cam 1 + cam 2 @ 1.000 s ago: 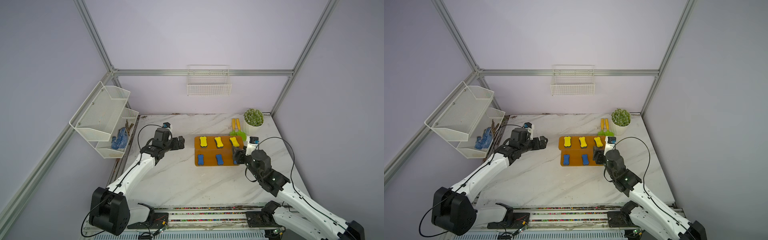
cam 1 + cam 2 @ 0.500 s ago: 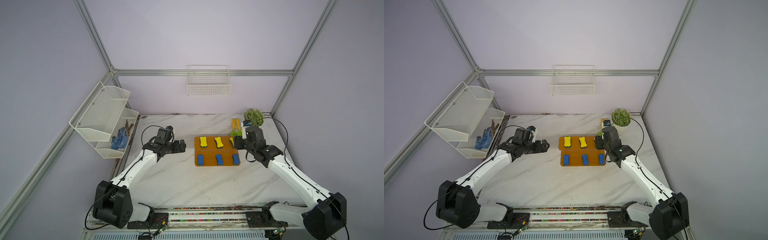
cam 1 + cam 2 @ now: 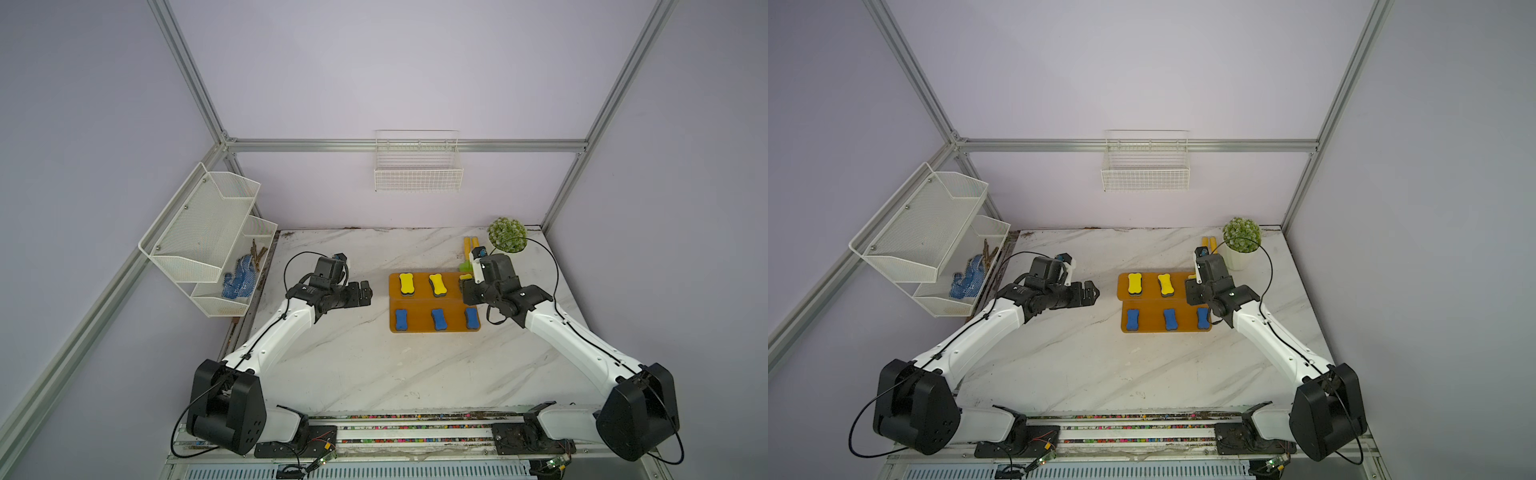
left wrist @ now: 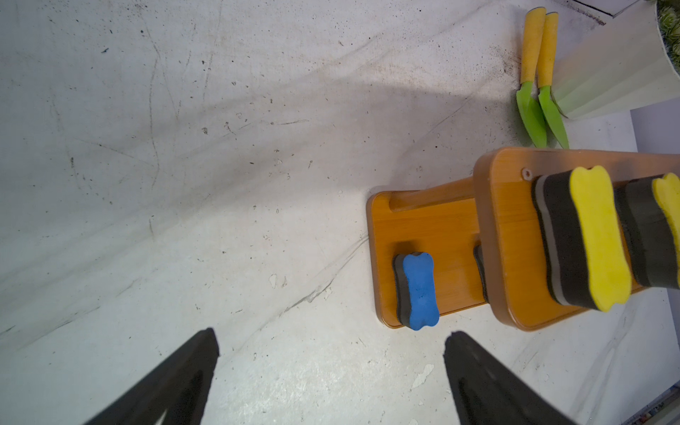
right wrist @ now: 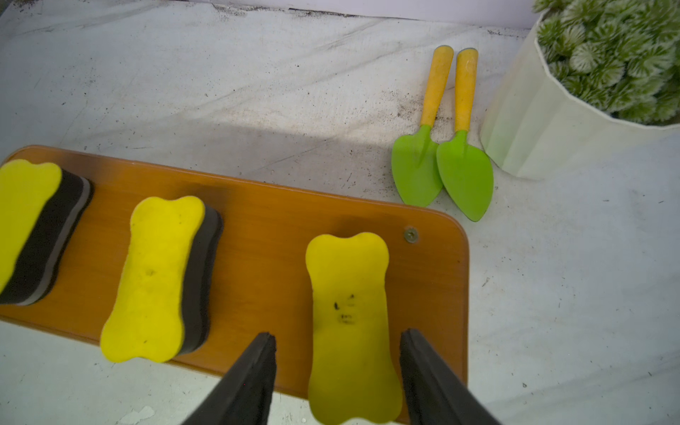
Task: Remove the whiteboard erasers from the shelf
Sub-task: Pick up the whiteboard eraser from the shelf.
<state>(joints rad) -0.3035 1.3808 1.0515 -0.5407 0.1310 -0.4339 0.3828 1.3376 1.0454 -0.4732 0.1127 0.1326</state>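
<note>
The orange-brown shelf (image 3: 419, 323) (image 3: 1150, 323) stands at the table's right centre. In both top views its upper tier holds yellow whiteboard erasers (image 3: 406, 284) (image 3: 1134, 284) and its lower tier three blue ones (image 3: 401, 319) (image 3: 1133, 318). My right gripper (image 3: 466, 286) (image 5: 337, 338) is open, its fingers either side of the rightmost yellow eraser (image 5: 349, 312) with a gap on both sides. My left gripper (image 3: 365, 293) (image 4: 333, 342) hangs open over bare table just left of the shelf (image 4: 441, 228), near the leftmost blue eraser (image 4: 419, 290).
Two green spatulas with yellow handles (image 3: 469, 249) (image 5: 441, 162) lie behind the shelf beside a white plant pot (image 3: 507, 237) (image 5: 544, 121). A white wire basket (image 3: 417, 166) hangs on the back wall. The mesh rack (image 3: 212, 237) at left holds blue gloves (image 3: 239, 280).
My right gripper has swung from the shelf's front right corner to its back right and now straddles the rightmost yellow eraser. The left gripper has sunk a little.
</note>
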